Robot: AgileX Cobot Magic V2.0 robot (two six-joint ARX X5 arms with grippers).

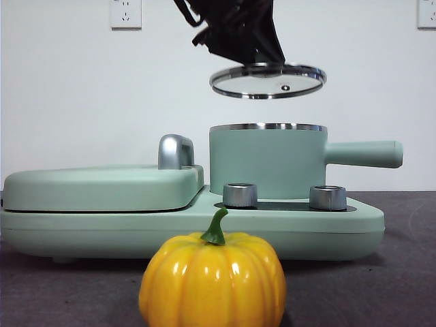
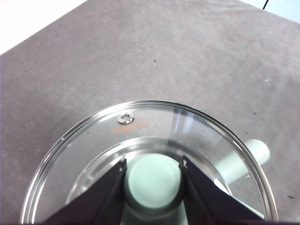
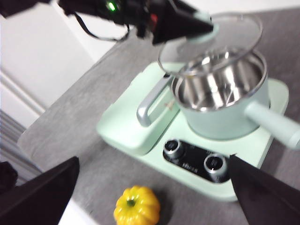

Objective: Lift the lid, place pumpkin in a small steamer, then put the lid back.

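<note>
So the left gripper (image 2: 152,180) has its jaws pinched on the mint knob of the round clear glass lid (image 1: 267,80), hanging above the open mint-green small steamer pot (image 1: 267,163), while the glossy yellow-orange pumpkin (image 1: 212,283) waits on the table in front of the steamer, right gripper (image 3: 150,197) wide open and empty, so loading and re-lidding are left.

Hanging level above the mint-green cylindrical steamer pot (image 1: 267,163) — the round clear glass lid (image 1: 267,81), clear of the pot's rim, gripped by a black gripper (image 1: 262,60). Sitting nearest on the grey table (image 1: 402,272) — a glossy yellow-orange ribbed pumpkin (image 1: 212,281).
</note>
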